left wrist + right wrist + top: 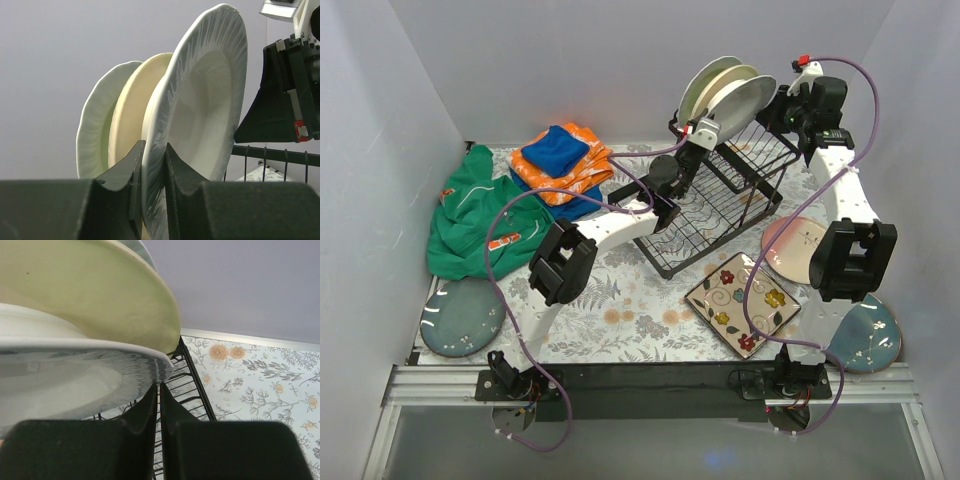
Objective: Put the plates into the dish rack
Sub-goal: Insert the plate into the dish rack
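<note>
Count: seven plates, one rack, two grippers. Three plates stand upright on edge, side by side, in the raised upper section of the black metal wire dish rack, at 1 o'clock from table centre: a white round plate with ribbed glossy rim in front, a smooth cream-yellow round plate just behind it, and a pale green scalloped-edge plate at the back. Four plates lie flat on the floral table covering: a dark teal glazed round plate at 8 o'clock, a second dark teal round plate at 4 o'clock, a pink-and-cream round plate at 3 o'clock beside the rack, and a square flowered plate at 5 o'clock. Folded orange and blue cloths sit at 11 o'clock, a green garment at 9 o'clock. The left gripper pinches the white plate's lower rim between its dark wedge-shaped fingers. The right gripper has its fingers pressed almost together, tips at the same plate's rim; whether they nip it I cannot tell.
</note>
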Motion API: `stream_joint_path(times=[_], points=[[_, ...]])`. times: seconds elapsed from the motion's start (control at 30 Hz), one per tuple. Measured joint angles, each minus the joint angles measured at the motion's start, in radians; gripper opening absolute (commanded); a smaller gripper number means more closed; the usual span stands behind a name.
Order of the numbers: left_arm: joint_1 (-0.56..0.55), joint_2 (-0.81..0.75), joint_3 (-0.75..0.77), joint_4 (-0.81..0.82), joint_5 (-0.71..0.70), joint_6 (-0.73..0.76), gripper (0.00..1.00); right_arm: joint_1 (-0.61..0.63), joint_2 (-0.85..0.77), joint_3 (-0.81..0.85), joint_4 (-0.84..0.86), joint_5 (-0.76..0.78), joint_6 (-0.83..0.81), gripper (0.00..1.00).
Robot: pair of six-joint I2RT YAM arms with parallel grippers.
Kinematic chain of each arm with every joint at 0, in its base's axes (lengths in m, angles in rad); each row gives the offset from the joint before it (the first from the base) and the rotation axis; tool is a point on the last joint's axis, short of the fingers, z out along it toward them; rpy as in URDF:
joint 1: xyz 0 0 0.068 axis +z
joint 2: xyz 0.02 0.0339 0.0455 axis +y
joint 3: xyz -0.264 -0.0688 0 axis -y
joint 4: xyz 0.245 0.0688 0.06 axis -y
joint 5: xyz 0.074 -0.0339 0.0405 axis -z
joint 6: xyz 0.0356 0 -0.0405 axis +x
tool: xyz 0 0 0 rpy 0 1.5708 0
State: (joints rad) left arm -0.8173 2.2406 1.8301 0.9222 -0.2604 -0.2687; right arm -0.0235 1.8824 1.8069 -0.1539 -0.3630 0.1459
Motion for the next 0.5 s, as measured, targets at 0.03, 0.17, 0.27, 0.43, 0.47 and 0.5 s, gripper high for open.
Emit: stream_joint_path(times=[0.03, 0.17, 0.27, 0.43, 0.47, 0.5], points=[[0.0, 0.002, 0.0, 0.002, 0.0, 0.0, 0.05, 0.0, 0.002, 0.002, -0.001, 0.0, 0.002, 0.08], [0.001, 0.011, 0.004, 0.016, -0.001, 0.0, 0.07, 0.001, 0.012, 0.012, -0.001, 0.001, 0.008, 0.08], [0.002, 0.013, 0.004, 0.021, -0.002, 0.002, 0.08, 0.001, 0.021, 0.023, -0.004, -0.001, 0.011, 0.08], [0.002, 0.014, 0.004, 0.023, -0.005, 0.01, 0.12, 0.003, 0.034, 0.04, -0.011, -0.006, 0.018, 0.08], [0.002, 0.014, 0.004, 0.024, -0.006, 0.012, 0.13, 0.003, 0.037, 0.044, -0.013, -0.006, 0.02, 0.08], [0.002, 0.016, 0.004, 0.026, -0.007, 0.014, 0.13, 0.005, 0.039, 0.045, -0.012, -0.006, 0.022, 0.08]])
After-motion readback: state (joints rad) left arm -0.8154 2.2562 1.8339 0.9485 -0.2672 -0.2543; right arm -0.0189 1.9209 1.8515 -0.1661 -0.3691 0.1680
